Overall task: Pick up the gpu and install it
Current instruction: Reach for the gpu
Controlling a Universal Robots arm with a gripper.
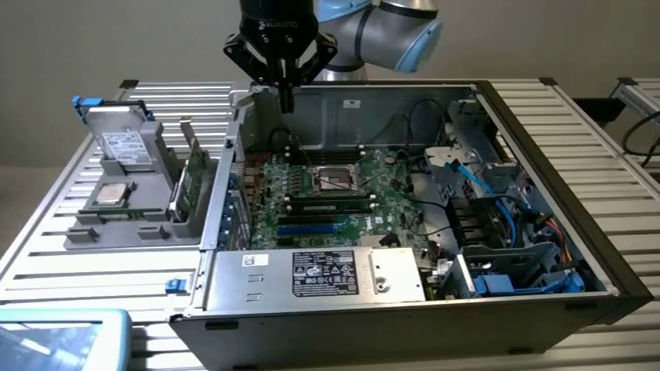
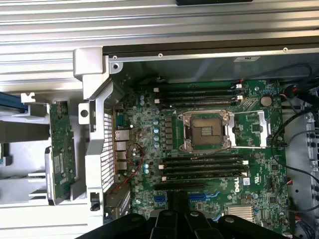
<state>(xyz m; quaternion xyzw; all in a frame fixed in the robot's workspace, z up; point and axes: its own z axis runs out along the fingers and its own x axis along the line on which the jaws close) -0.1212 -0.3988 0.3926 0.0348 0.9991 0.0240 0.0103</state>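
Over an open computer: my gripper (image 1: 287,102) hangs above the back wall of the computer case (image 1: 536,147), close to the corner on the exterior view's left. The jaws look pressed together, with nothing pinched between them. The wrist view looks down past them onto the green motherboard (image 2: 209,164) and its square processor socket (image 2: 206,130), with long black slots lying on either side of it.

The graphics card (image 1: 194,182) is outside the case. It stands on edge in a grey holder (image 1: 134,232) on the slatted counter (image 1: 62,267), just beside the case's side wall on the exterior view's left and well apart from my gripper.

The same holder carries a silver hard drive (image 1: 122,143), propped up at its far end, and a processor chip (image 1: 111,193) lying flat nearer the camera. Inside the case, a labelled power supply (image 1: 320,274) fills the near corner, while blue cables (image 1: 495,209) run along the exterior view's right.
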